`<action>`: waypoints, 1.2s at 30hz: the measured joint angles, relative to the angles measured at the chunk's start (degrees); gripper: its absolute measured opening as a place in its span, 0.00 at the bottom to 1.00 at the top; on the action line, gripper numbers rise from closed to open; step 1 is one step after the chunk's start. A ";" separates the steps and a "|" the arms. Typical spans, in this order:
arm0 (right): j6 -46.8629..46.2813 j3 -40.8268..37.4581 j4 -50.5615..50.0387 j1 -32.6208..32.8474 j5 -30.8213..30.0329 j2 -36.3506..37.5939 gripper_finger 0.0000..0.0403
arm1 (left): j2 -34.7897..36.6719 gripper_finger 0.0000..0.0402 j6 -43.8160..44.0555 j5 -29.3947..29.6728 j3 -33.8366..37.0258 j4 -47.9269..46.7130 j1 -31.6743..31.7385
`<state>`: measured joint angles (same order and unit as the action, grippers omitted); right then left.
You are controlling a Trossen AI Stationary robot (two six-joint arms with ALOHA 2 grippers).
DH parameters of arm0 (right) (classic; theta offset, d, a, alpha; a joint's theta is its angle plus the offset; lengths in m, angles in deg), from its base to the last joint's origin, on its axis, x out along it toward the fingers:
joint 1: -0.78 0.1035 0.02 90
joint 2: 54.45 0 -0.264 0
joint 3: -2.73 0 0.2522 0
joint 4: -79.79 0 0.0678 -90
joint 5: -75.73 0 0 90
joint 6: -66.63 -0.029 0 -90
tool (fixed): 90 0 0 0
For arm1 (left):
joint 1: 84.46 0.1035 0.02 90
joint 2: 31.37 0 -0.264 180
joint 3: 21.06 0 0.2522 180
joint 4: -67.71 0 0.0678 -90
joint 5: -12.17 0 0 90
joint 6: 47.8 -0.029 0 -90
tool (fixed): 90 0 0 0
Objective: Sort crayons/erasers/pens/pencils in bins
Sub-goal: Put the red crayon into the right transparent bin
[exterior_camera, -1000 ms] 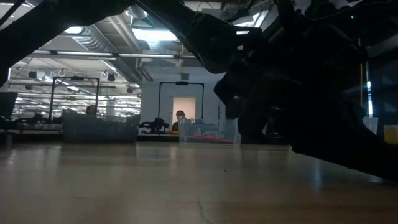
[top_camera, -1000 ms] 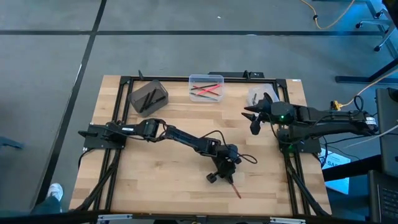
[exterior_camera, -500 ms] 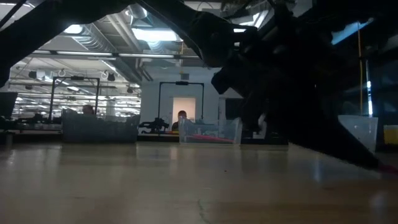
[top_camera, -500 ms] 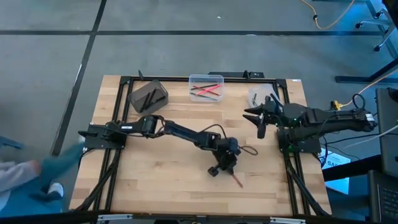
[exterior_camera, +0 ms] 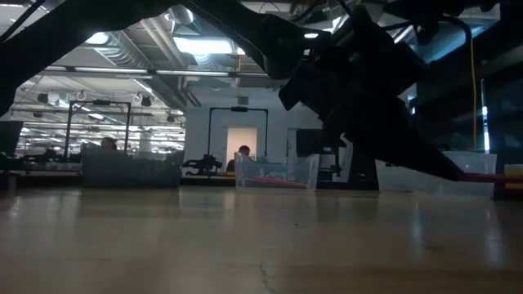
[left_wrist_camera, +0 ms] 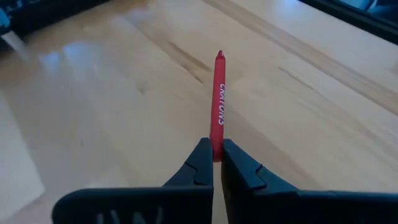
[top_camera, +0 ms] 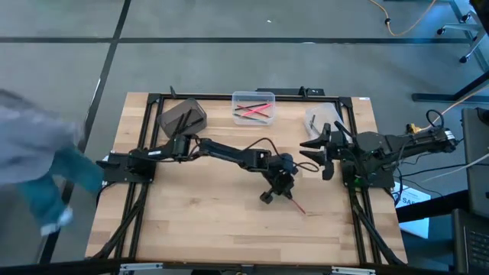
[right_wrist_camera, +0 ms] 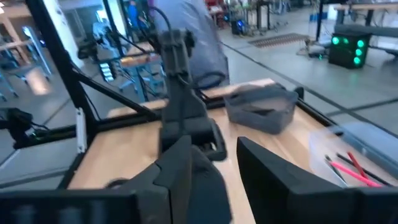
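Left hand (top_camera: 284,188): closed tight on red crayon (left_wrist_camera: 219,102), held clear of the table (top_camera: 206,221), right of centre. Right hand (top_camera: 319,153): fingers apart, empty, just right of the left hand. Clear bin (top_camera: 253,108): far edge, holding red and pink sticks.

Grey floor (top_camera: 229,61), lit workshop hall beyond

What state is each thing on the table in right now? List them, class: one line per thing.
Left gripper: shut on the red crayon.
Right gripper: open, empty.
Clear bin: holds red and pink sticks.
Dark grey bin: holds dark sticks.
Whitish bin: contents unclear.
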<state>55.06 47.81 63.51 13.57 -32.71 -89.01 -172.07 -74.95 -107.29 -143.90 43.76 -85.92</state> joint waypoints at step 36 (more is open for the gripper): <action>21.10 5.66 9.24 8.42 -11.18 1.53 0.33 | 3.38 0.00 -0.06 15.45 -0.20 24.24 17.31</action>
<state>76.15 53.47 72.75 21.99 -43.89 -87.49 -168.69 -75.01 -91.84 -144.10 68.01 -68.62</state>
